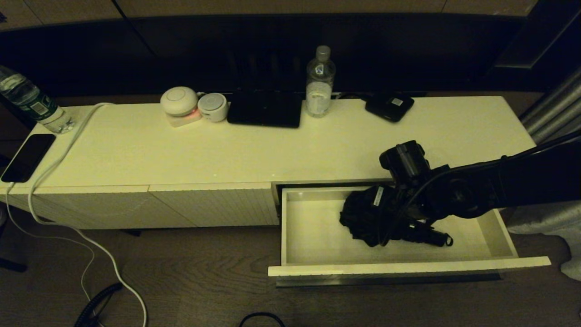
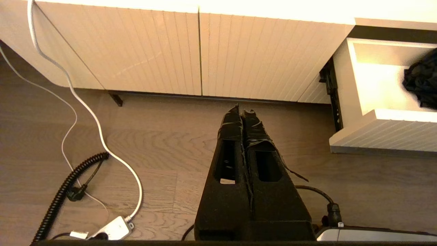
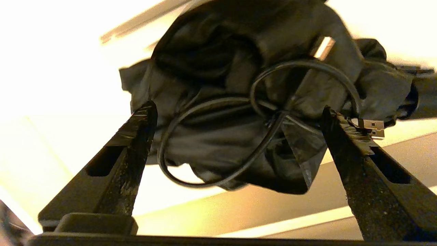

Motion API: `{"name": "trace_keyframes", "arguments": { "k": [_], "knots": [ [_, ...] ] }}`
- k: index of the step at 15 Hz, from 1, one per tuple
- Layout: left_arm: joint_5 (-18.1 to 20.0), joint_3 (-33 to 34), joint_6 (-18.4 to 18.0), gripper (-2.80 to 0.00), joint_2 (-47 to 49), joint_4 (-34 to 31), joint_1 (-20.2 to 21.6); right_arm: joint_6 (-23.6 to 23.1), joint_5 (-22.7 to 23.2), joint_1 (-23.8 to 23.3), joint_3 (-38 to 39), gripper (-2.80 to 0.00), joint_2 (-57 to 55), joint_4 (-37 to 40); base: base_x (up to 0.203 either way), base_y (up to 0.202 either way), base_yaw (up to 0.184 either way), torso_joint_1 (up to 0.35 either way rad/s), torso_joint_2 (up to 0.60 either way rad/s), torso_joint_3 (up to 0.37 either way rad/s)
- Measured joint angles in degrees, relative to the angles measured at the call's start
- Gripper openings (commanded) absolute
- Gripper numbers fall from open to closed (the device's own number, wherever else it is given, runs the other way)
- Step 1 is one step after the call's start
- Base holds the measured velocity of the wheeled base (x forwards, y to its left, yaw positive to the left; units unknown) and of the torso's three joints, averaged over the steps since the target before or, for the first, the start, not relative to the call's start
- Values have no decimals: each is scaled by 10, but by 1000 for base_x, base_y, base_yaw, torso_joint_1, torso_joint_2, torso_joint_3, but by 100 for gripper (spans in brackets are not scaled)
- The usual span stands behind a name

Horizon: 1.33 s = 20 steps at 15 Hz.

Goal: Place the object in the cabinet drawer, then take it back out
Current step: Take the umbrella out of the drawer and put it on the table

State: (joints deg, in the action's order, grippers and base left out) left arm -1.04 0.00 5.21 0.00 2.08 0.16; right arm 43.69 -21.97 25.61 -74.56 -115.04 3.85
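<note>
The black folding umbrella (image 1: 363,218) lies bunched in the open white cabinet drawer (image 1: 408,266), its short handle (image 1: 431,237) pointing right. My right gripper (image 3: 238,108) is down in the drawer and open, with one finger (image 3: 136,136) on each side of the umbrella fabric (image 3: 211,68). A thin black cable loop (image 3: 205,164) hangs in front of the fabric. My left gripper (image 2: 243,110) is shut on nothing and parked low over the floor, left of the drawer front (image 2: 382,133). The umbrella (image 2: 421,78) shows at that view's edge.
On the cabinet top stand a water bottle (image 1: 320,81), a flat black device with a white label (image 1: 390,106), a black pad (image 1: 265,109) and two round white gadgets (image 1: 179,102). A phone (image 1: 28,156), a second bottle (image 1: 32,102) and a white cable (image 1: 68,145) are at far left.
</note>
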Motion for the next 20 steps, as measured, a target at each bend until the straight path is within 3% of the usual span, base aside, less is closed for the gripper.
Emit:
{"name": "trace_keyframes", "arguments": {
  "k": [3,9,14,20],
  "knots": [
    [0,0,0,-280,0,0,0,51,2,-14,-1,0,-6,1,0,0,0,0,0,0],
    [0,0,0,-280,0,0,0,99,7,-40,5,0,-11,1,0,0,0,0,0,0],
    [0,0,0,-280,0,0,0,126,25,-51,20,0,-16,1,0,0,0,0,0,0],
    [0,0,0,-280,0,0,0,126,24,-54,25,0,-16,1,0,0,0,0,0,0]
  ]
}}
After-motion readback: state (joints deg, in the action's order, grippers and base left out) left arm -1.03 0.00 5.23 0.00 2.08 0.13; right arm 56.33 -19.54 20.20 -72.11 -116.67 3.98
